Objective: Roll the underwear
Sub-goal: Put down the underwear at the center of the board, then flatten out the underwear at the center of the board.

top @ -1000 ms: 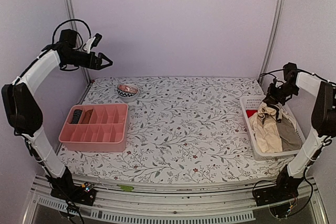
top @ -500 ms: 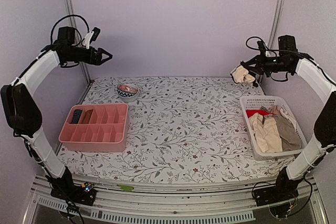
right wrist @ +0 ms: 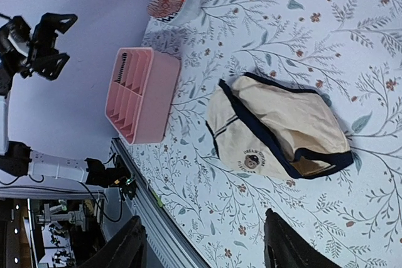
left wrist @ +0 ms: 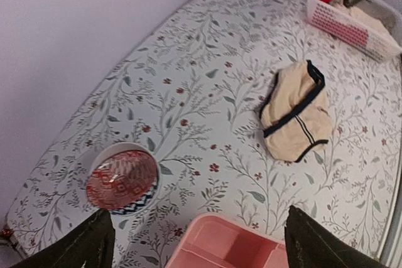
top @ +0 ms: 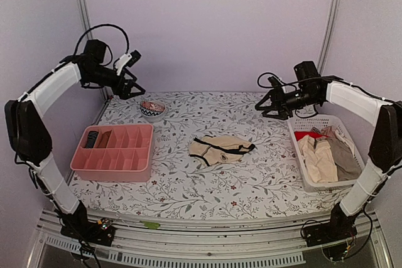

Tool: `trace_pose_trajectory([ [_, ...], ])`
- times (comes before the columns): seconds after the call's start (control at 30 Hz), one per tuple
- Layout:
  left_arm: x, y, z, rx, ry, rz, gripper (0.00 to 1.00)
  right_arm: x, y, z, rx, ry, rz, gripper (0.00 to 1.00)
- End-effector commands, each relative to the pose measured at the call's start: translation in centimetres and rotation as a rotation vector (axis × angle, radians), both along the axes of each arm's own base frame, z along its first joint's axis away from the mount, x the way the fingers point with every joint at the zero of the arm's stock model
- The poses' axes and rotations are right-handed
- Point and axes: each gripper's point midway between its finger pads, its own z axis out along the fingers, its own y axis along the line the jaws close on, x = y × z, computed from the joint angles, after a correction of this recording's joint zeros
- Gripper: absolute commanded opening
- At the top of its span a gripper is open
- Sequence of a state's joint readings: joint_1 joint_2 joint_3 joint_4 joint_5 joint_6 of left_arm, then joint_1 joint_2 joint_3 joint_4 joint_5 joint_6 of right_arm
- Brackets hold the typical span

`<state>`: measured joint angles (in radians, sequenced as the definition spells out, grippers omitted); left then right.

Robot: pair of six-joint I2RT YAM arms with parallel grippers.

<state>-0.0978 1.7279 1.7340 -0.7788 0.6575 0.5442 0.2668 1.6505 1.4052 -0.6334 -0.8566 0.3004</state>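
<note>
Insp. note, current state.

My left gripper (top: 133,87): jaws wide apart, nothing in them. It hangs in the air over the far-left corner of the table (top: 188,186), near the patterned bowl (top: 152,110).

My right gripper (top: 269,106): jaws apart, nothing between them. It is raised over the far-right part of the table, just left of the white basket (top: 298,149).

Task item: one cream underwear (top: 221,149) w/ black trim lies loose and crumpled, not rolled, near table centre. It sits between the pink tray (top: 110,166) on the left and the basket on the right, touching neither. A small printed badge on it shows in the right wrist view.

Other beige/cream garments (top: 319,158) are piled in the basket, approx. on top of sth red.
</note>
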Motion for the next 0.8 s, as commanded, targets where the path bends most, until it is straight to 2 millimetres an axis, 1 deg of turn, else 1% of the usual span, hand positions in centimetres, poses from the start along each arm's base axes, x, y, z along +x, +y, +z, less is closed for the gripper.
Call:
trace_pose_trajectory([
  [0.0, -6.6, -4.8, -7.8, 0.217, 0.074, -0.306, 0.91, 0.1, -1.3, -6.4, -0.155, 0.097, -0.061, 0.59],
  [0.07, -7.9, -6.6, -9.5, 0.224, 0.08, -0.362, 0.87, -0.3, -1.1, -9.0, -0.187, 0.143, -0.059, 0.54],
  [0.1, -8.4, -7.6, -10.2, 0.224, 0.085, -0.394, 0.85, -0.6, -0.7, -9.9, -0.197, 0.161, -0.053, 0.53],
  [0.13, -8.5, -8.7, -10.9, 0.224, 0.087, -0.411, 0.81, -0.8, -0.4, -10.8, -0.214, 0.169, -0.051, 0.52],
  [0.2, -8.1, -10.7, -11.8, 0.223, 0.101, -0.426, 0.74, -0.9, 0.3, -12.3, -0.251, 0.187, -0.046, 0.5],
  [0.3, -7.3, -13.5, -14.1, 0.23, 0.154, -0.445, 0.64, -0.5, 1.1, -14.7, -0.323, 0.212, -0.044, 0.44],
  [0.37, -6.2, -14.9, -16.9, 0.262, 0.21, -0.442, 0.58, -0.2, 1.1, -16.2, -0.364, 0.245, -0.052, 0.42],
  [0.4, -5.8, -15.4, -17.8, 0.276, 0.226, -0.44, 0.55, 0.0, 0.9, -16.8, -0.382, 0.259, -0.063, 0.42],
  [0.47, -5.0, -16.4, -19.3, 0.295, 0.255, -0.436, 0.53, 0.6, 0.5, -17.4, -0.42, 0.266, -0.09, 0.42],
  [0.53, -4.3, -17.3, -20.5, 0.302, 0.278, -0.43, 0.52, 1.1, 0.2, -17.6, -0.442, 0.266, -0.111, 0.42],
  [0.63, -3.8, -18.2, -22.5, 0.315, 0.312, -0.434, 0.52, 1.6, 0.1, -18.0, -0.47, 0.277, -0.117, 0.42],
  [0.77, -3.3, -19.0, -24.4, 0.334, 0.338, -0.428, 0.5, 2.0, -0.2, -18.2, -0.498, 0.271, -0.119, 0.41],
])
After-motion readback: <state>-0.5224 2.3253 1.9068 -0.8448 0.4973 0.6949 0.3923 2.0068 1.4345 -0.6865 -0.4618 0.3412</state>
